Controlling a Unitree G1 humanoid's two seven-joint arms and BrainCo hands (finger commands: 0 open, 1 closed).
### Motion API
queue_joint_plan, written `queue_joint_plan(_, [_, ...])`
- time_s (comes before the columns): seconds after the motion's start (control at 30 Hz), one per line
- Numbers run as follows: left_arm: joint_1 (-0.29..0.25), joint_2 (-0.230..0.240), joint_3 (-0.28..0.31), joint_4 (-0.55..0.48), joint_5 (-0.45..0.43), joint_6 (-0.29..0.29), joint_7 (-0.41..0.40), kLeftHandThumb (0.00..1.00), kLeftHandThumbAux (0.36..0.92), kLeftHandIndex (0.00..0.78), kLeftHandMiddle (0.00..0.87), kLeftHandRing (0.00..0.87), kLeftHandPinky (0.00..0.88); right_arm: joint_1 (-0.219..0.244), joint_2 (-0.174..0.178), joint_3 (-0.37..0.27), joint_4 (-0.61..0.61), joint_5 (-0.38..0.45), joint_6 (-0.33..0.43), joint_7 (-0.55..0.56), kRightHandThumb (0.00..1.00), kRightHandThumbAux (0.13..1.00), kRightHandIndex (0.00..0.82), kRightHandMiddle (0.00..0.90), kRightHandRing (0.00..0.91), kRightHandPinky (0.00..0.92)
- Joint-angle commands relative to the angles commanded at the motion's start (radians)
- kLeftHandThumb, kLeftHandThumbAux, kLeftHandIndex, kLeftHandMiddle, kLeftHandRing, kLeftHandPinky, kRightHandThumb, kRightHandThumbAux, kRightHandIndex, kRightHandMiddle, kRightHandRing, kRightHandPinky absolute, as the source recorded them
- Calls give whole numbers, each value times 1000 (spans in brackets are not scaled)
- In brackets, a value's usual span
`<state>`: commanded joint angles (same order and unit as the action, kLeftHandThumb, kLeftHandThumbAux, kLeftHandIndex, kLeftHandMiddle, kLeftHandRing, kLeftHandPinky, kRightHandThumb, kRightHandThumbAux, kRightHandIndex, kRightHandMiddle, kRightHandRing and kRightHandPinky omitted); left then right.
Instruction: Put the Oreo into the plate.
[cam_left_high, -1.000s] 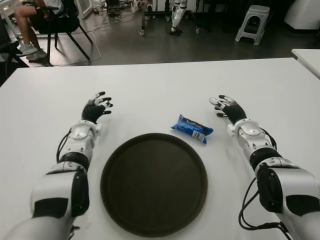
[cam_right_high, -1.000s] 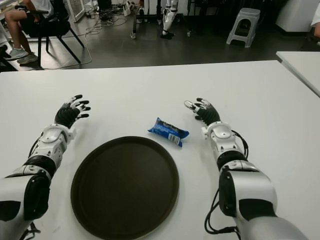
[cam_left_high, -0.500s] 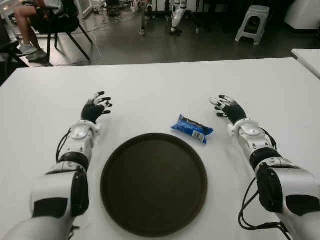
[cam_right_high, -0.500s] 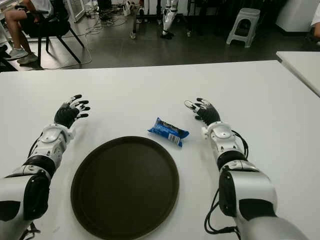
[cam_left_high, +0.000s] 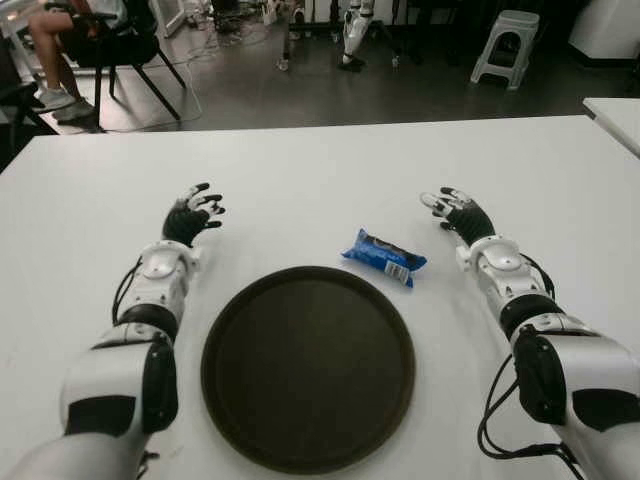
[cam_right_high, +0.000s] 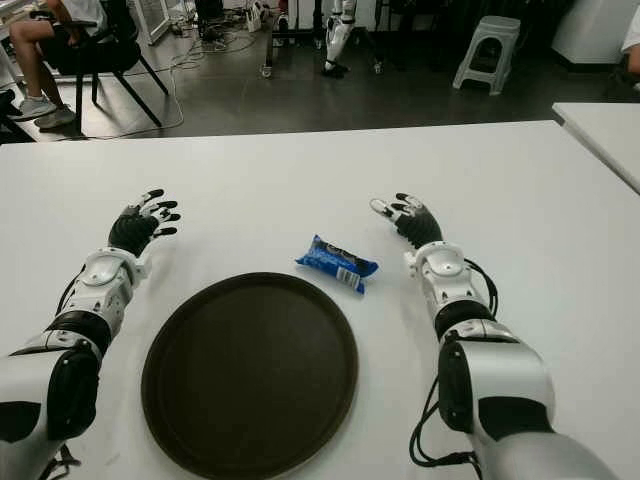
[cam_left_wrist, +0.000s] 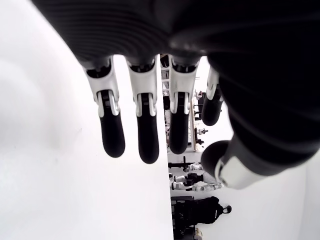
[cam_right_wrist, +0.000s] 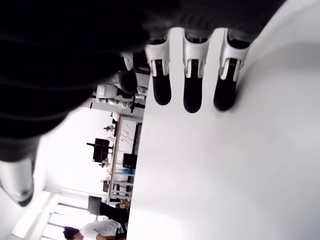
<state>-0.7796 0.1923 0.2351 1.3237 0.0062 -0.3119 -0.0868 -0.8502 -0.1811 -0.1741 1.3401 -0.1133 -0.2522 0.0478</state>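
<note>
L hand (cam_left_high: 192, 213): beside plate, on its left; fingers spread, holds nothing. Plate (cam_left_high: 308, 366): 1 pc, bare, centre of table (cam_left_high: 300, 170). Oreo (cam_left_high: 384, 256): 1 pack, on table just beyond plate's right rim. R hand (cam_left_high: 458, 212): right of Oreo, apart; fingers spread, nothing held. Step: pre-reach. Next, prob.: R hand moves to Oreo, grips it.

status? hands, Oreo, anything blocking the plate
Left hand and right hand open, empty. Oreo pack on the table, just off the plate's far right rim. Nothing blocking.
</note>
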Motion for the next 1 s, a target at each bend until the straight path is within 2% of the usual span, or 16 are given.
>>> queue_joint_plan(0.3, [0, -1, -3, 1, 2, 3, 5, 183, 691, 163, 259, 285, 339, -9, -17, 38, -6, -26, -49, -17, 0, 536, 95, 159, 160, 136])
queue_joint_plan(0.7, [1, -5, 0, 1, -1, 0, 5, 196, 662, 165, 265, 294, 337, -15, -32, 176, -39, -152, -146, -127, 0, 524, 82, 111, 106, 78])
queue_joint_plan(1.0, [-1, -4, 1, 3, -3, 7, 0, 189, 664, 164, 266, 289, 328, -23, -56, 281, -46, -253, -139, -213, 0, 498, 22, 41, 55, 53])
